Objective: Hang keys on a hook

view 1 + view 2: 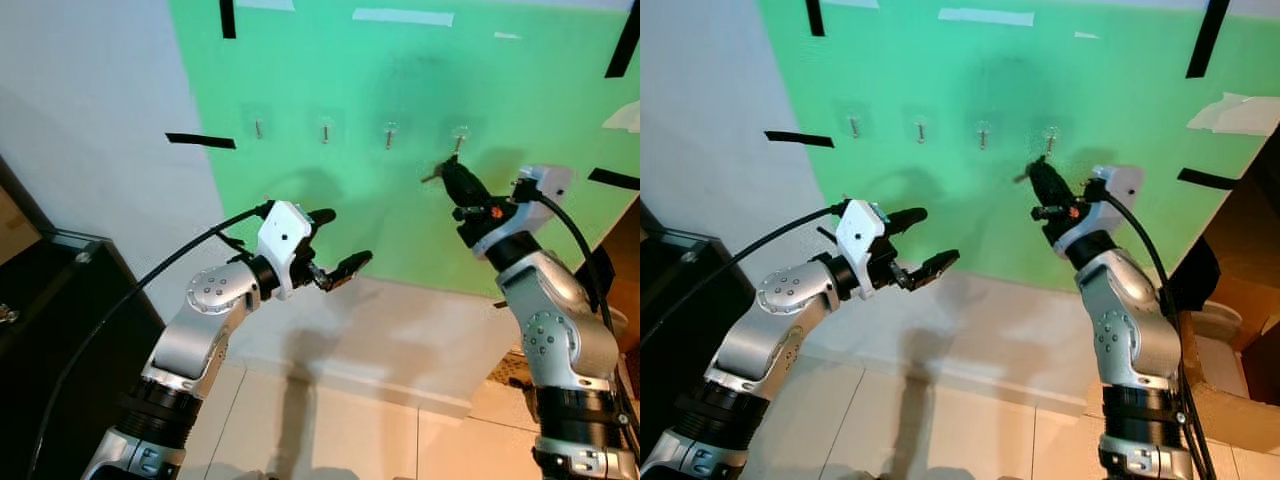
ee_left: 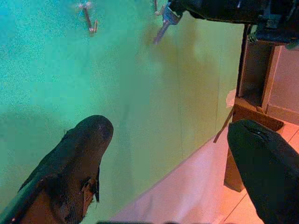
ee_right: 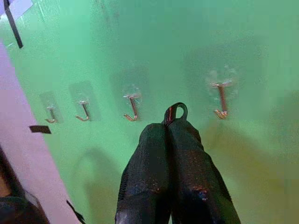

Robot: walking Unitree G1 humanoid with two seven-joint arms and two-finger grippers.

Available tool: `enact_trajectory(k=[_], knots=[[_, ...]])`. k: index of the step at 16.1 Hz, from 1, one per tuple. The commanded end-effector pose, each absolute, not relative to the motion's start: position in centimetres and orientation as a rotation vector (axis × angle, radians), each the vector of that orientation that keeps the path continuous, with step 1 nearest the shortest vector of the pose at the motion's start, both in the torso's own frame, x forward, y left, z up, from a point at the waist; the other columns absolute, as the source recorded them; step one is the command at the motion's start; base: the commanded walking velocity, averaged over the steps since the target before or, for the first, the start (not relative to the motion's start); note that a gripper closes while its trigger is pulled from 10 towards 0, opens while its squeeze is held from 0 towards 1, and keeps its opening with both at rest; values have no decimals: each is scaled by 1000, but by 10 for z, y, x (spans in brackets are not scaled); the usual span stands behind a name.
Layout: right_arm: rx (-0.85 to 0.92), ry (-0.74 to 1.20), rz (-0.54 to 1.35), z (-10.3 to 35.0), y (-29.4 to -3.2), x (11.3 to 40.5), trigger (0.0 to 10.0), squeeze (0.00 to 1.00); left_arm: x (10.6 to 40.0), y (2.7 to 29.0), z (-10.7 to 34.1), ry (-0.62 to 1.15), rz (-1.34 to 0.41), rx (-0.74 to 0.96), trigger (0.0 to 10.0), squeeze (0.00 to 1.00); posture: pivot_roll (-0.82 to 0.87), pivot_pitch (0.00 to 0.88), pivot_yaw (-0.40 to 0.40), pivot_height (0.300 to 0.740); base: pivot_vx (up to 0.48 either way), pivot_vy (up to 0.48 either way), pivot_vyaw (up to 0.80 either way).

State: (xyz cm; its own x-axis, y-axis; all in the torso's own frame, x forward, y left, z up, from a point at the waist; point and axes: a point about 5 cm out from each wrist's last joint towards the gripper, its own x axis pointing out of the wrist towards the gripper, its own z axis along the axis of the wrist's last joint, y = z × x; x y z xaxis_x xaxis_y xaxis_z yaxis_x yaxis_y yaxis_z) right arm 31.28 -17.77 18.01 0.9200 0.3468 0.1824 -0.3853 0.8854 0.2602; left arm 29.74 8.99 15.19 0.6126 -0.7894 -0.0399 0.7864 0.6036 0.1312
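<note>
Green backing covers the wall (image 1: 400,200) ahead, and on it sits a row of 4 small metal hooks, each under a clear adhesive pad, with strips of black tape dotted around the edges. Closest to the work is the right gripper (image 1: 452,176), raised up against the green panel with its 2 black fingers pressed together on the keys (image 1: 434,175); a short length of key pokes out toward the robot's left from the fingertips, and in the right wrist view the dark ring (image 3: 176,112) stands up just past the closed tips. What the coming move turns on is how that ring lies to the rightmost hook (image 1: 458,139): the hook is just above the fingertips and a touch to the robot's right, its shank running up and down with the upturned tip at the bottom (so the ring would likely need to come up over that tip and then settle down onto it). Ring and hook look near but apart, not yet engaged. Well away to the left, the left gripper (image 1: 336,245) hangs in front of the lower wall with its fingers spread wide and nothing between them, clearly the farther arm from any of the hooks.
</note>
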Motion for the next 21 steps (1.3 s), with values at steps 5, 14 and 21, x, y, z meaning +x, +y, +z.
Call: enact_trajectory(k=[5, 14, 21], knots=[[331, -176, 338, 189, -191, 331, 10000, 0, 297, 93, 155, -25, -915, 149, 10000, 39, -118, 0, 28, 740, 0, 0, 0], [417, -175, 214, 180, -223, 331, 10000, 0, 297, 95, 157, -25, -911, 135, 10000, 43, -116, 0, 34, 740, 0, 0, 0], [441, -173, 162, 171, -235, 310, 10000, 0, 292, 86, 169, -72, -1047, 60, 10000, 43, -141, 0, 54, 740, 0, 0, 0]])
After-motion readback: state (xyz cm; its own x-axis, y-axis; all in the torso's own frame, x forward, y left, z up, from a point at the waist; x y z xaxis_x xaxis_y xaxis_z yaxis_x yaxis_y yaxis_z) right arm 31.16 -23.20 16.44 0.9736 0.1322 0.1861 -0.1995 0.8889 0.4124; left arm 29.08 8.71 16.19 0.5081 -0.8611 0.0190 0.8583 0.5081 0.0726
